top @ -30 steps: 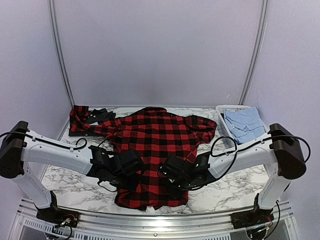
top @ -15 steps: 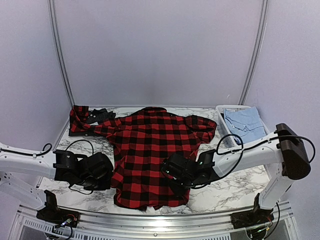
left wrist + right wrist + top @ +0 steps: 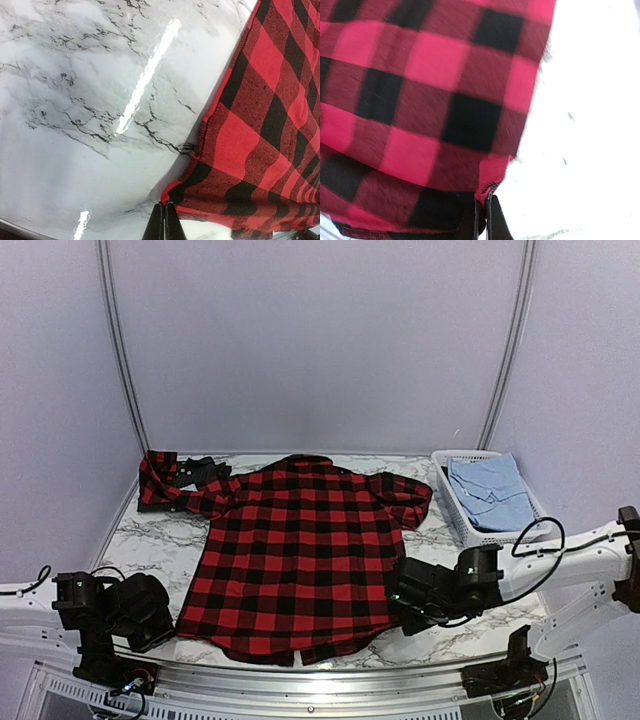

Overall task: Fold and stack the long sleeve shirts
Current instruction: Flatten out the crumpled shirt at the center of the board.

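Note:
The red-and-black plaid shirt [image 3: 300, 550] lies spread flat on the marble table [image 3: 150, 540], collar at the back, hem near me. My left gripper [image 3: 172, 624] is at the hem's left corner. In the left wrist view its jaws [image 3: 165, 216] are shut with the shirt's corner [image 3: 175, 194] at their tips, slightly lifted. My right gripper [image 3: 393, 612] is at the hem's right corner. In the right wrist view it [image 3: 482, 212] is shut on the hem edge of the shirt [image 3: 420, 100]. A dark bundle [image 3: 200, 471] lies by the left sleeve; I cannot tell if it is the charcoal shirt.
A white slotted basket [image 3: 456, 526] stands at the back right with a light blue garment [image 3: 490, 490] in it. The plaid sleeve [image 3: 160, 483] is bunched at the back left corner. The table's near edge runs just below the hem.
Both arms have swung outward from the middle of the shirt, left arm far left, right arm right. The lower shirt has been pulled wider and now lies flatter.

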Robot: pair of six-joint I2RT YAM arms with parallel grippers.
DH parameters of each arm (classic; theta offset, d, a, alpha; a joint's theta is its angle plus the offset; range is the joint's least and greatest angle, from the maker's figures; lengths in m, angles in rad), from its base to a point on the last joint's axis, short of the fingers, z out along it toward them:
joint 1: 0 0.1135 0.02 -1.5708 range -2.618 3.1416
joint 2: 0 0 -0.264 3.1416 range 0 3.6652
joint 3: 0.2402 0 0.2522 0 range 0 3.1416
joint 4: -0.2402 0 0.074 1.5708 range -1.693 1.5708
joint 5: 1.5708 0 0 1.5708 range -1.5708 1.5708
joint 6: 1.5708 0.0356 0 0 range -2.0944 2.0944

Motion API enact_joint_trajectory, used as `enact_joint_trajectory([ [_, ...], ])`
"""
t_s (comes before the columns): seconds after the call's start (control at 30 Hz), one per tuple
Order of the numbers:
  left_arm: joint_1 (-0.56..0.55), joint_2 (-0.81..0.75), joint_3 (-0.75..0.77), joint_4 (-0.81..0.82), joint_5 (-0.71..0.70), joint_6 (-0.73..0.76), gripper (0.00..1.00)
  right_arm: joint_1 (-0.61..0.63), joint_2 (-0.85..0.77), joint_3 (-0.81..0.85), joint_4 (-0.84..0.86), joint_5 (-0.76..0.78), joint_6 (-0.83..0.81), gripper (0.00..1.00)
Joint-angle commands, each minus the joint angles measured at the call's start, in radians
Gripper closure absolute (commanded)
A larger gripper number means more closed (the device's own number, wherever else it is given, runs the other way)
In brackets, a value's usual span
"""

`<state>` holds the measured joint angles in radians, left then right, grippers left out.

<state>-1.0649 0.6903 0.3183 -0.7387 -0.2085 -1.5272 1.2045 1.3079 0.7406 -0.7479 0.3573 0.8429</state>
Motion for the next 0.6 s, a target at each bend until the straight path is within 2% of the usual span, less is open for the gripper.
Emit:
enact_joint_trajectory([
  [0.0,0.022,-0.011,0.005,-0.093,0.01,-0.056,1.0,0.009,-0.089,-0.054,-0.129,-0.012,0.156,1.0],
  [0.2,0.033,0.041,0.042,-0.14,0.001,-0.045,1.0,0.026,-0.152,-0.128,-0.087,-0.147,0.159,1.0],
  [0.4,0.037,0.027,0.04,-0.162,0.019,-0.067,1.0,0.066,-0.179,-0.139,-0.093,-0.202,0.149,1.0],
  [0.43,0.038,0.026,0.041,-0.163,0.026,-0.066,0.93,0.065,-0.182,-0.131,-0.1,-0.195,0.144,0.94],
  [0.57,0.045,0.002,0.054,-0.168,0.023,-0.03,0.54,0.063,-0.177,-0.068,-0.131,-0.122,0.116,0.63],
])
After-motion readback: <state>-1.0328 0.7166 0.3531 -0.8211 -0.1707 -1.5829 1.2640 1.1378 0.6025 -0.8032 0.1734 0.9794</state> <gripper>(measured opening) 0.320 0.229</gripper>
